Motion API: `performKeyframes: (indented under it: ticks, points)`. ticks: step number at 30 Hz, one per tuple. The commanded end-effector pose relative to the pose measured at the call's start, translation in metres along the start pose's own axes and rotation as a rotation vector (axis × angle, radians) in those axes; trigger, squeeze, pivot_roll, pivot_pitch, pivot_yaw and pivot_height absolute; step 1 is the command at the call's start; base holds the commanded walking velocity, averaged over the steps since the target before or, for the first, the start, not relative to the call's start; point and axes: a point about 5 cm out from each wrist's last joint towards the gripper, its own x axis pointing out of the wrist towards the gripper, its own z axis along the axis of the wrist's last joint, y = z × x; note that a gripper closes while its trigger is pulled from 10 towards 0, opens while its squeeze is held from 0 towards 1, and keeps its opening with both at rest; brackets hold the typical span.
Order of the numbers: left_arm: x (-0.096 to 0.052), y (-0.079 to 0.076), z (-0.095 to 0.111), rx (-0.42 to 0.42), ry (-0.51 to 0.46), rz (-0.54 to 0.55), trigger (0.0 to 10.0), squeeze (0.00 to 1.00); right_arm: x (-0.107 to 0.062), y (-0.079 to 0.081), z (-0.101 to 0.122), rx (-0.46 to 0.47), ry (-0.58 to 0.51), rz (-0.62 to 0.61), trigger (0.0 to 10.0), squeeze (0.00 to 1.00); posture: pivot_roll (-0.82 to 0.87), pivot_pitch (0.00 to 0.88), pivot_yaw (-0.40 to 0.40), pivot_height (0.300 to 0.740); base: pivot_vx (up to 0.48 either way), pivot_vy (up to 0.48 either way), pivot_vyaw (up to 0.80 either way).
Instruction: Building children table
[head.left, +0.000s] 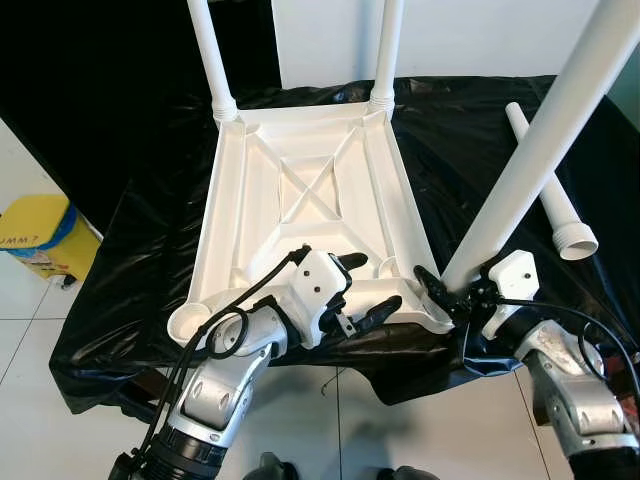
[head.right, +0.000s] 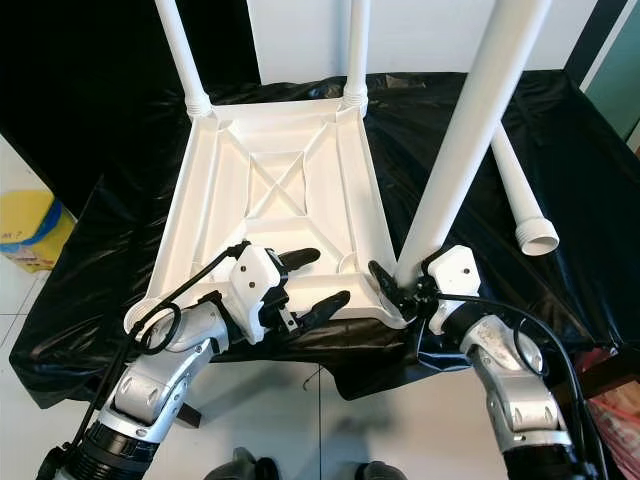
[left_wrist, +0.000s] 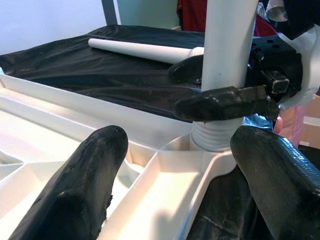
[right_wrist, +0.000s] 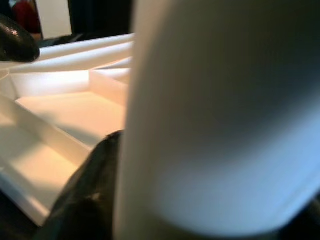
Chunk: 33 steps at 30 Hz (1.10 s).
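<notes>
The white tabletop (head.left: 300, 190) lies upside down on a black-covered surface. Two legs (head.left: 212, 55) stand in its far corners. A third white leg (head.left: 530, 150) leans up from the near right corner, its ribbed end (left_wrist: 212, 137) in the socket. My right gripper (head.left: 445, 290) is shut on this leg just above the base, one finger (left_wrist: 220, 102) across it. Just left of that corner, my left gripper (head.left: 370, 287) hovers open over the tabletop's near edge, empty. The near left socket (head.left: 188, 320) holds nothing.
A loose white leg (head.left: 540, 185) lies on the black cloth (head.left: 450, 130) to the right of the tabletop. A yellow container (head.left: 40, 235) stands on the tiled floor at far left. The covered surface's front edge is right before me.
</notes>
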Motion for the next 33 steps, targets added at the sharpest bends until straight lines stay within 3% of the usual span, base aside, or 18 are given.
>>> performKeyframes:
  ticks: [1, 9, 10, 16, 20, 23, 28, 30, 31, 32, 33]
  points:
    - [0.0, 0.0, -0.003, -0.011, 0.015, 0.023, 10.0, 0.0, -0.002, -0.004, -0.003, 0.009, 0.013, -0.003, 0.0, 0.0, -0.05, 0.101, 0.036, 0.74, 0.0, 0.0, 0.0]
    - [0.0, 0.0, -0.003, -0.012, 0.014, 0.025, 10.0, 0.0, -0.003, -0.003, -0.008, 0.043, 0.033, 0.007, 0.0, 0.0, -0.05, 0.101, 0.035, 0.74, 0.0, 0.0, 0.0]
    - [0.0, 0.0, -0.003, -0.012, 0.013, 0.025, 10.0, 0.0, -0.004, -0.002, -0.01, 0.054, 0.043, 0.002, 10.0, 0.0, -0.05, 0.101, 0.032, 0.74, 0.0, 0.0, 0.0]
    - [0.0, 0.0, -0.003, -0.012, 0.013, 0.025, 10.0, 0.0, -0.005, 0.005, -0.016, 0.095, 0.064, -0.031, 10.0, 0.0, -0.05, 0.104, 0.032, 0.74, 0.0, 0.0, 0.0]
    - [0.0, -0.001, -0.003, -0.013, 0.013, 0.022, 10.0, 0.0, 0.0, 0.014, -0.021, 0.129, 0.099, -0.198, 10.0, 0.0, -0.05, 0.104, 0.031, 0.74, 0.0, 0.0, 0.0]
    - [-0.001, -0.001, -0.003, -0.013, 0.013, 0.022, 10.0, 0.0, 0.002, 0.018, -0.021, 0.149, 0.108, -0.232, 10.0, 0.0, -0.05, 0.104, 0.031, 0.74, 0.0, 0.0, 0.0]
    - [0.001, -0.002, -0.003, -0.018, 0.011, 0.017, 10.0, 0.0, 0.006, 0.026, -0.027, 0.178, 0.168, -0.478, 10.0, 0.0, -0.05, 0.1, 0.027, 0.74, 0.0, 0.0, 0.0]
    - [0.001, -0.002, -0.003, -0.019, 0.01, 0.017, 10.0, 0.0, 0.005, 0.026, -0.03, 0.171, 0.195, -0.519, 10.0, 0.0, -0.05, 0.1, 0.027, 0.74, 0.0, 0.0, 0.0]
    - [0.001, -0.002, -0.003, -0.018, 0.01, 0.016, 10.0, 0.0, 0.003, 0.025, -0.033, 0.172, 0.222, -0.607, 10.0, 0.0, -0.05, 0.098, 0.026, 0.74, 0.0, 0.0, 0.0]
    - [0.001, -0.002, -0.003, -0.018, 0.01, 0.016, 10.0, 0.0, 0.003, 0.025, -0.033, 0.172, 0.222, -0.607, 10.0, 0.0, -0.05, 0.098, 0.026, 0.74, 0.0, 0.0, 0.0]
    - [0.001, -0.003, -0.003, -0.018, 0.01, 0.015, 10.0, 0.0, 0.002, 0.027, -0.034, 0.175, 0.246, -0.696, 10.0, 0.0, -0.05, 0.096, 0.027, 0.74, 0.0, 0.0, 0.0]
